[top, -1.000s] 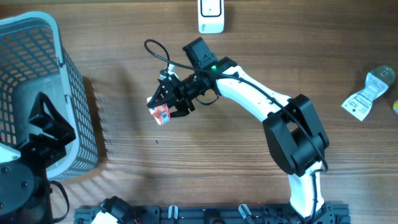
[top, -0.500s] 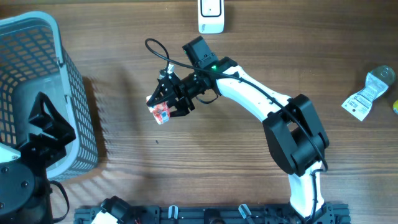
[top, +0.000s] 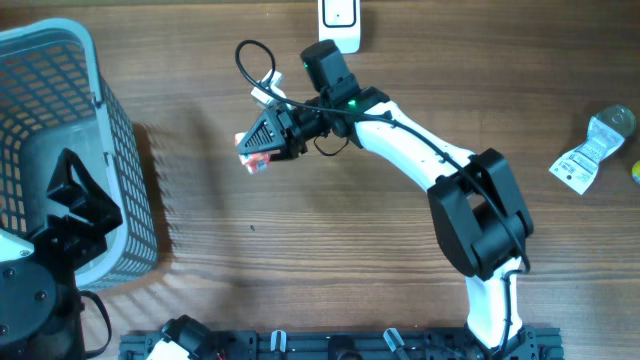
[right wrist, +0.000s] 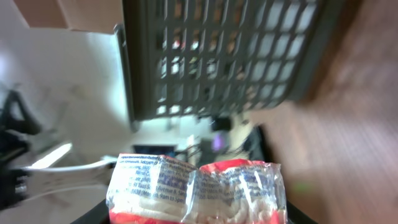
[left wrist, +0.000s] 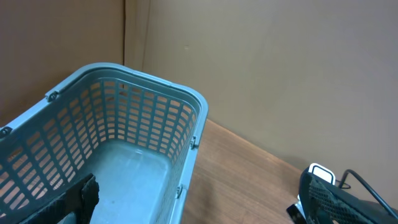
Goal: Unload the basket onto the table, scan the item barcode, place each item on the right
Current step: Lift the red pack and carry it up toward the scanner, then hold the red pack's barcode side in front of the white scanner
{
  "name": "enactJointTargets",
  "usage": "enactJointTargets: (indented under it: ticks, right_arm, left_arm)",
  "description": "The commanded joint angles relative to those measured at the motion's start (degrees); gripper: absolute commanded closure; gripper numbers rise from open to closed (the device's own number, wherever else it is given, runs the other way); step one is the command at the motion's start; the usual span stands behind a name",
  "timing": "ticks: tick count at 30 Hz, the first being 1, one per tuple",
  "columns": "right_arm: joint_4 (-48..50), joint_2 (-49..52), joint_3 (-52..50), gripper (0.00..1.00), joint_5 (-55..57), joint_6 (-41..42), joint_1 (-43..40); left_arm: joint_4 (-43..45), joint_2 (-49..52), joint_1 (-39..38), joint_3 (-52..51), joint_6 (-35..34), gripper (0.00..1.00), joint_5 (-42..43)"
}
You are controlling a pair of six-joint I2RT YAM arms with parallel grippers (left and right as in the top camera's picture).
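Note:
The item is a red and white crinkled packet [top: 254, 160] with printed text, held above the table left of centre. My right gripper [top: 264, 146] is shut on it; in the right wrist view the packet [right wrist: 198, 188] fills the bottom of the frame between the jaws. No barcode shows on the face I see. A white scanner [top: 339, 25] stands at the table's far edge, above and right of the packet. My left gripper [top: 76, 200] hangs open over the basket at the left, nothing between its fingers [left wrist: 79, 198].
A blue-grey mesh basket [top: 120, 160] stands at the left edge, its inside [left wrist: 124, 168] bare. A clear pouch with a white label [top: 590, 150] lies at the far right. A black cable [top: 250, 65] loops by the right wrist.
My right gripper has lifted the packet slightly toward the far edge and turned its wrist toward the scanner. The left arm has not moved.

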Motion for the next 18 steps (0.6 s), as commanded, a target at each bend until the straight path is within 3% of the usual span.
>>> enactJointTargets:
  ticks: [1,8,12,18]
  right_arm:
    - [-1.0,0.6,0.7,0.46,13.2,-14.4,-1.1]
    - [-8.0,0.6,0.7,0.43,43.1,-32.2,-0.7]
    - [-7.2,0.6,0.7,0.43,58.2,-36.2,-0.7]
    - [0.5,0.6,0.7,0.44,69.6,-37.8,-0.7]
  left_arm:
    - [-0.7,0.0,-0.4,0.0,-0.8,0.0,0.3]
    - [-1.5,0.0,-0.4,-0.1,-0.8,0.0,0.3]
    - [-1.7,0.0,-0.4,-0.2,-0.8,0.0,0.3]
    - [-2.5,0.1,-0.4,-0.5,-0.8,0.0,0.3]
